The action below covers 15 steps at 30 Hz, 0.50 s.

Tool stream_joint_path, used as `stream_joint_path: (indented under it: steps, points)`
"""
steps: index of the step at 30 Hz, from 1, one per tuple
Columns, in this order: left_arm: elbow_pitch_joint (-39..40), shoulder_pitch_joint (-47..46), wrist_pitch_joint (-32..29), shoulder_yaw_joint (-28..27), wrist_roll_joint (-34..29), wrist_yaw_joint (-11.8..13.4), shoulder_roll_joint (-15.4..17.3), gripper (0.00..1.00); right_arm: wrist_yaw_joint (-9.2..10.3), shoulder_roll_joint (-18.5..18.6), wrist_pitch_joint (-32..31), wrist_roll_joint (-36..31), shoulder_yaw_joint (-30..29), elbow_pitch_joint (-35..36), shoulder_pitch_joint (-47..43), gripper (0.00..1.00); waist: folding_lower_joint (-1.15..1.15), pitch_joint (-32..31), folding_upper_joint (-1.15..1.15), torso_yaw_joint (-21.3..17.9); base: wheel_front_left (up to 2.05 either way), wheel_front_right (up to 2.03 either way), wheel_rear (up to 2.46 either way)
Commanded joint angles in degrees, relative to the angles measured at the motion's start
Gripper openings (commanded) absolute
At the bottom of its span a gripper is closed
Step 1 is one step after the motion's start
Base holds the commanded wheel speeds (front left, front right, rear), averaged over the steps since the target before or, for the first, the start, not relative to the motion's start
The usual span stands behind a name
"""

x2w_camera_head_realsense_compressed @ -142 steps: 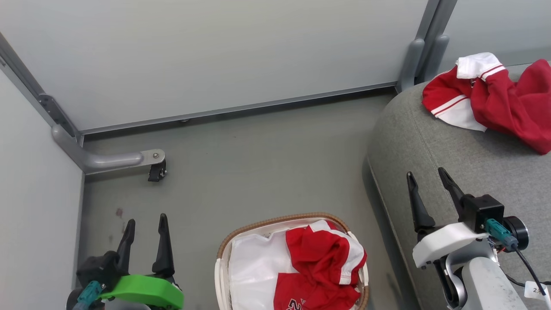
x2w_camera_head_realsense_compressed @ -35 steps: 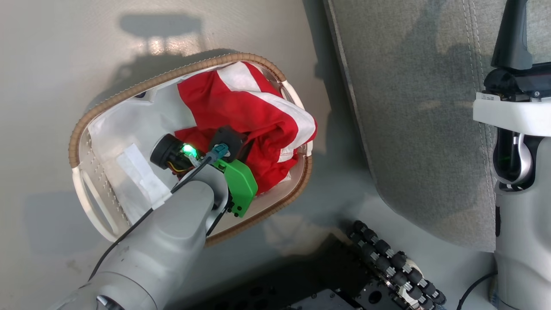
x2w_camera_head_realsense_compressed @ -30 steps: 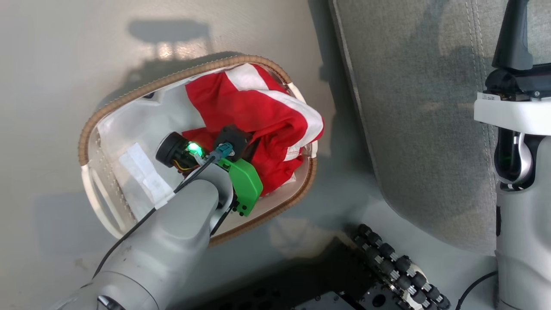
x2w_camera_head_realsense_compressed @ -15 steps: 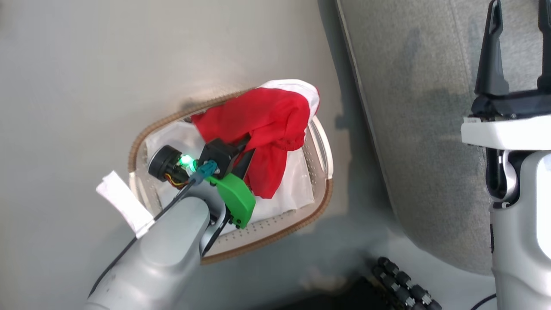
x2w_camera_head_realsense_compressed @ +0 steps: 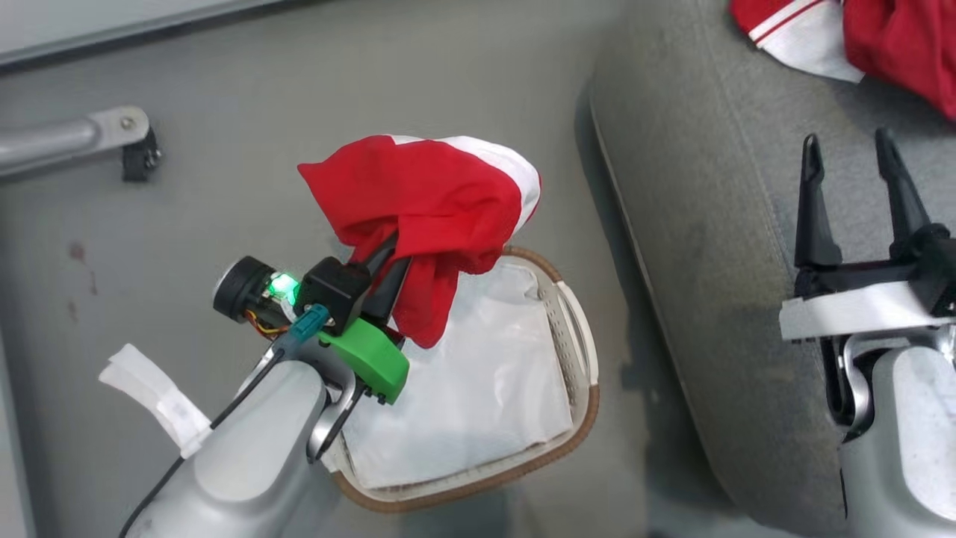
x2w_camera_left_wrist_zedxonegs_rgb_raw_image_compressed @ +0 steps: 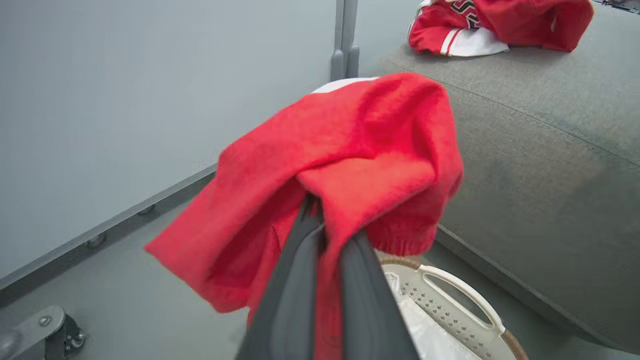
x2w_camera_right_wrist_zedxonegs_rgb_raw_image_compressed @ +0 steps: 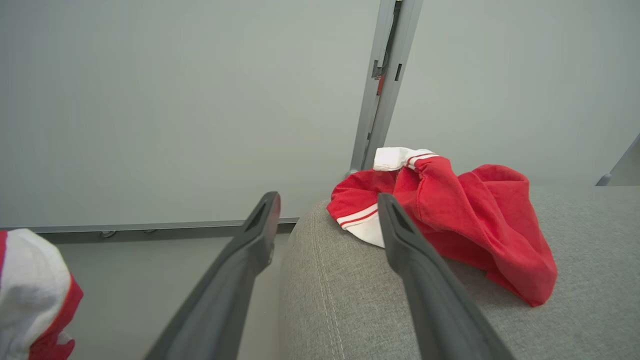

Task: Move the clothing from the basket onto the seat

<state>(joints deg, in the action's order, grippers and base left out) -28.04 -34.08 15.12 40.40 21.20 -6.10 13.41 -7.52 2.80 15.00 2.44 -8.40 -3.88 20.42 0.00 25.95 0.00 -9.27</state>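
left gripper [x2w_camera_head_realsense_compressed: 387, 270]: clamped tight on a fold of red clothing [x2w_camera_head_realsense_compressed: 426, 198]; fingertips buried in the cloth.
held clothing: draped over the fingertips, one tail hanging below; carried above the far rim of the basket [x2w_camera_head_realsense_compressed: 576, 329], and clear of it in the left wrist view.
basket: on the floor, under and just beside the gripper. Only the white liner [x2w_camera_head_realsense_compressed: 478, 381] is seen inside, no red left.
seat [x2w_camera_head_realsense_compressed: 717, 224]: right of the basket, its left edge near the basket rim, floor showing between them.
other clothing [x2w_camera_head_realsense_compressed: 896, 37]: already laid at the far edge of the seat.
right gripper [x2w_camera_head_realsense_compressed: 848, 136]: jaws wide, nothing held, hovering over the seat near its left edge.
step: pick judged done; the carry from basket to seat is in hand, likely for the last piece.
next: a swing to the right is called for, high enough that the hanging tail is not snagged on the basket rim or the seat's rounded edge. Release is best made only once the cloth is over the cushion, not its edge.
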Motion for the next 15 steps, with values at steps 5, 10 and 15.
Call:
stream_joint_path:
  steps: [5, 10, 15]
  points:
    - [2.9, -2.4, 0.0, -1.1, -1.5, -0.5, 1.8, 0.00, 0.06, 0.2, 0.3, 0.1, 2.0, -2.1, -4.2, 1.00, 0.00, -13.2, 0.00, 3.2, 0.00, 0.00, 0.00]
    - [4.2, -6.2, -0.3, -0.8, -1.7, -0.9, 3.3, 0.00, 0.06, 0.2, 0.3, 0.7, 5.1, -3.7, -5.8, 1.00, 0.00, -16.2, 0.00, 3.5, 0.00, 0.00, 0.00]
    - [5.5, -10.3, -2.0, -0.3, -1.2, -1.2, 4.9, 0.00, 0.06, 0.2, 0.3, 1.1, 8.1, -5.1, -6.4, 1.00, 0.00, -18.4, 0.00, 3.4, 0.00, 0.00, 0.00]
